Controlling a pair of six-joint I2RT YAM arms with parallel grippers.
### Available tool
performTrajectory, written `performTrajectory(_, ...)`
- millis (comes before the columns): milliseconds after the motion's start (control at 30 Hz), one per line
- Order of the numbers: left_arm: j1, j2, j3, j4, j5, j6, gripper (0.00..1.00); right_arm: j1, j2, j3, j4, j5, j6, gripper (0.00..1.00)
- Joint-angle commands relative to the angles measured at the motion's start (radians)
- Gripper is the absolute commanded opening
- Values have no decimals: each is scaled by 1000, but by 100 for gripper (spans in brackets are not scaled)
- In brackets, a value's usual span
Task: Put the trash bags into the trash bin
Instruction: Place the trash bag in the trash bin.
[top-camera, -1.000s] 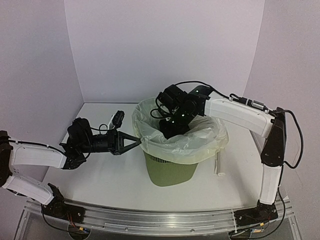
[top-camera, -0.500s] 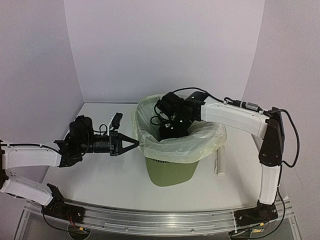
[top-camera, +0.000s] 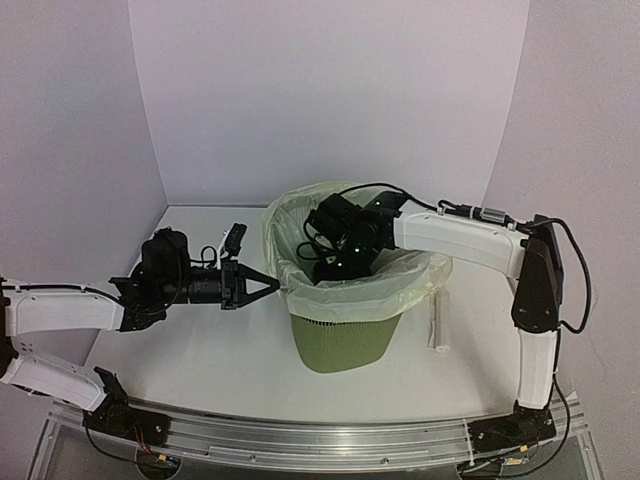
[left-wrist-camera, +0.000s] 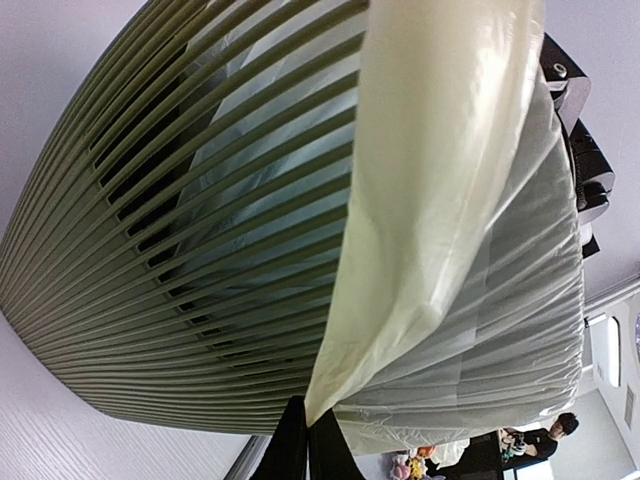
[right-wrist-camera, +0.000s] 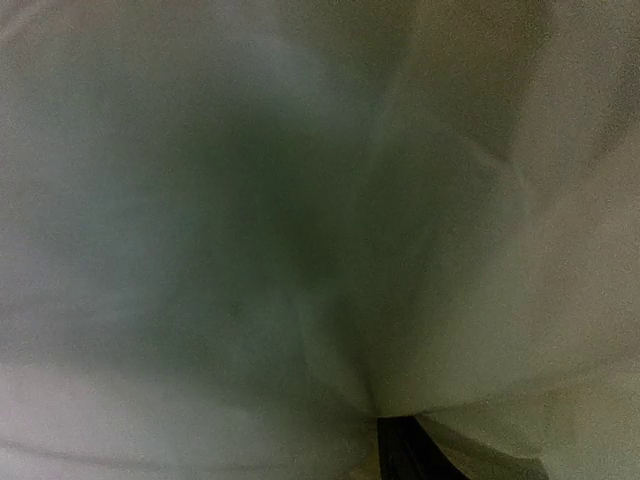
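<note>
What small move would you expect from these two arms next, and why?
Probably the left gripper, pinching the edge of the pale translucent plastic bag, should draw it down over the rim of the olive-green slatted bin, since the right gripper sits deep inside, against the film.

Table (top-camera: 200, 350) with trash bin (top-camera: 345, 342), white roll (top-camera: 438, 325)

one trash bin (top-camera: 340, 345), olive-green and slatted. one trash bag (top-camera: 300, 262), pale and translucent, draped over that rim; possibly more than one layer of film there, hard to tell through the folds. two robot arms: one left arm (top-camera: 65, 308), one right arm (top-camera: 460, 233). two grippers, one per arm: left gripper (top-camera: 272, 285), right gripper (top-camera: 335, 268) down inside the bag. one white roll (top-camera: 437, 325) lying on the single table (top-camera: 200, 360). three plain wall panels (top-camera: 330, 100).
</note>
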Motion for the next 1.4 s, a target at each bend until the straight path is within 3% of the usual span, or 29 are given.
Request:
performTrajectory(0,-3,-7,51,-145,-62,47,0,3,-12,52,-52,7,-57,48)
performTrajectory(500,-3,-41,126,-264,-164,83,0,2,-240,168,-57,74,-224,70)
performTrajectory(733,-4,-34,150,-303,-187,100,0,1,-246,286,-29,174,-334,76)
performTrajectory(867,-3,-13,176,-333,-178,112,2,-7,-225,377,-14,136,-408,81)
performTrajectory(1000,-4,-33,248,-499,-270,159,45,-59,-210,394,-3,68,-440,85)
performTrajectory(1100,-4,-108,295,-619,-407,198,73,-155,-212,382,7,-95,-441,86)
performTrajectory(1200,-4,-158,357,-707,-494,244,88,-218,-207,372,17,-201,-514,86)
performTrajectory(1367,-3,-134,499,-804,-616,312,99,-243,-191,398,32,-225,-551,86)
